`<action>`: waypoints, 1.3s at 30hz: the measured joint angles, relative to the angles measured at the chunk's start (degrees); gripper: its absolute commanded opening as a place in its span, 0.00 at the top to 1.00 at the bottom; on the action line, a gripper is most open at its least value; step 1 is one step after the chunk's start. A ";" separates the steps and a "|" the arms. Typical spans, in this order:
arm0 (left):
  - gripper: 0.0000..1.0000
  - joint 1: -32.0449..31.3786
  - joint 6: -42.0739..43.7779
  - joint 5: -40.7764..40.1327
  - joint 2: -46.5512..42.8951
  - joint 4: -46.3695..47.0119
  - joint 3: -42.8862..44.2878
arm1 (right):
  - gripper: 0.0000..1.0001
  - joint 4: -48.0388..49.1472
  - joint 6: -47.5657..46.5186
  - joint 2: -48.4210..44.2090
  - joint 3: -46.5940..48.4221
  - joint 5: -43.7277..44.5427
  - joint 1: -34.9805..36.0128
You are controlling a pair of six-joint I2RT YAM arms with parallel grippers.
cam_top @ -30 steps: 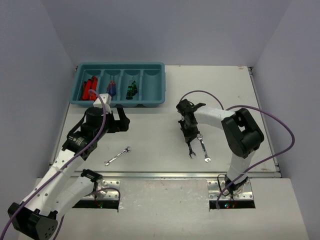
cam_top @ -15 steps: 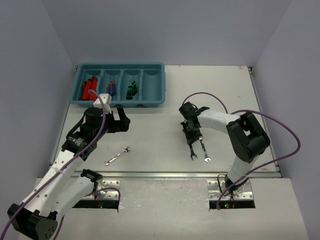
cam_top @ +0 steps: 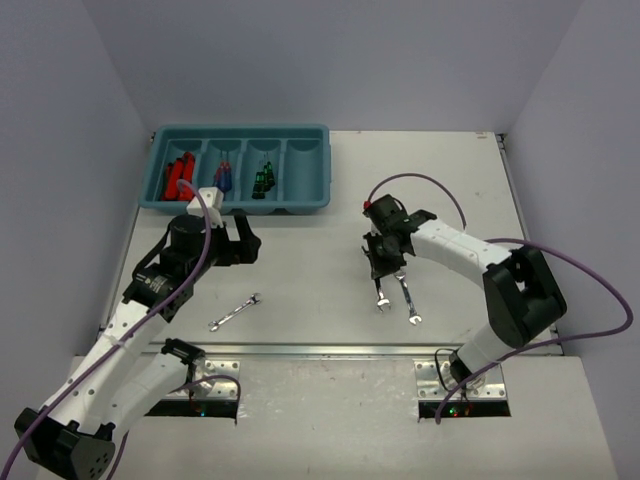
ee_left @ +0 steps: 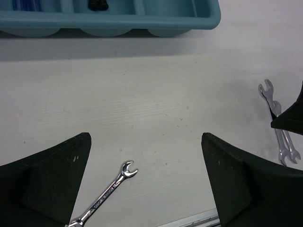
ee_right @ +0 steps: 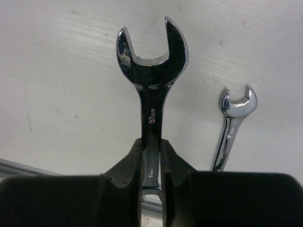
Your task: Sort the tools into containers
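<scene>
My right gripper [cam_top: 383, 270] is shut on the shaft of a silver wrench [ee_right: 151, 71], whose open end points away from the fingers, low over the table. A second silver wrench [ee_right: 234, 123] lies just right of it, also seen in the top view [cam_top: 408, 302]. My left gripper [cam_top: 240, 242] is open and empty above the table; in its wrist view [ee_left: 146, 137] a third wrench [ee_left: 106, 194] lies below and between the fingers, at the near left in the top view [cam_top: 234, 312]. The teal tray [cam_top: 240, 205] holds red pliers [cam_top: 178, 176], red-blue screwdrivers [cam_top: 222, 176] and green-black screwdrivers [cam_top: 263, 180].
The tray's rightmost compartment [cam_top: 303, 170] holds no tool. The tray's front wall [ee_left: 142, 21] runs across the top of the left wrist view. Purple cables loop from both arms. The table's near metal edge [cam_top: 330, 350] runs just in front of the wrenches.
</scene>
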 measured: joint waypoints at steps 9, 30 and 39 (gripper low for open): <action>0.00 0.00 -0.02 -1.50 -1.79 -0.02 0.00 | 1.00 -0.61 0.52 3.94 16.14 -6.18 0.00; 0.00 0.85 -0.02 -2.25 -2.23 -0.02 0.00 | 1.00 7.28 4.29 46.32 71.40 -20.12 -6.21; 0.00 1.68 0.00 -1.39 -2.64 0.00 0.00 | 0.83 13.21 5.46 52.35 72.13 -24.78 -10.40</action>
